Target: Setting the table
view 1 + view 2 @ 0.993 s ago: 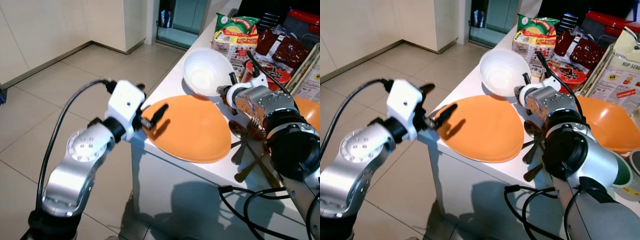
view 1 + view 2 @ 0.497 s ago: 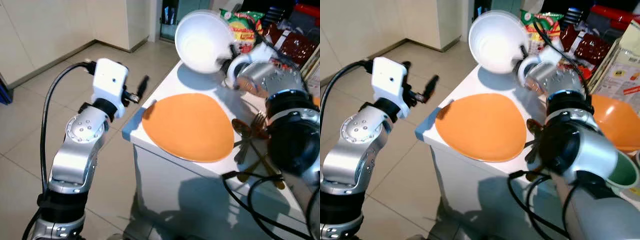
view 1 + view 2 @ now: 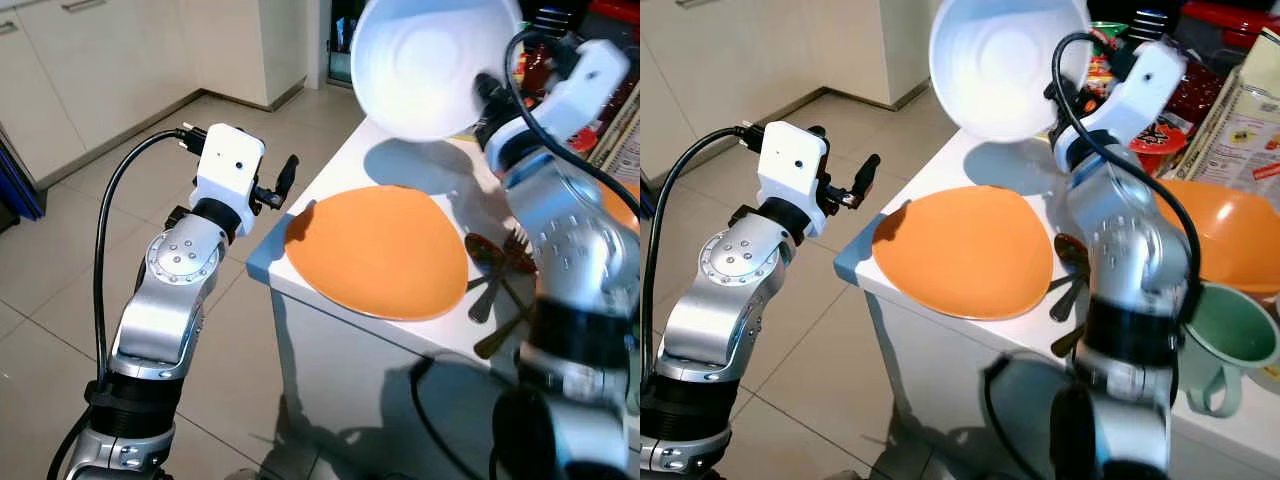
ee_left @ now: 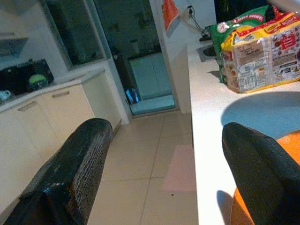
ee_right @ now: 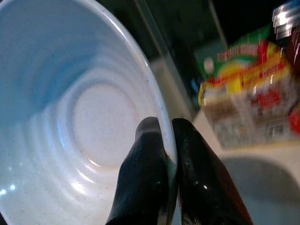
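The right pincer [image 5: 168, 161] is closed on the rim of the white bowl [image 3: 430, 62], one finger inside the wall and one outside, as the right wrist view shows plainly. It holds the bowl aloft, tilted steeply so that its hollow faces the robot and outward instead of up. The bowl hangs above the far part of the white desk [image 3: 345, 170], and casts its shadow there.

The relation that matters is vertical and slightly toward the robot: the orange plate [image 3: 380, 250] lies flat on the desk below the bowl and nearer the desk's front edge. If the bowl is meant to go on the plate, it probably has to come down and forward, and be levelled on the way.

The left pincer [image 3: 283, 180] hovers off the desk's corner over the floor, its fingers spread wide with nothing between them; it is just beside the plate's near rim but holds nothing. A spoon and fork [image 3: 495, 270] lie just beside the plate on its right side.
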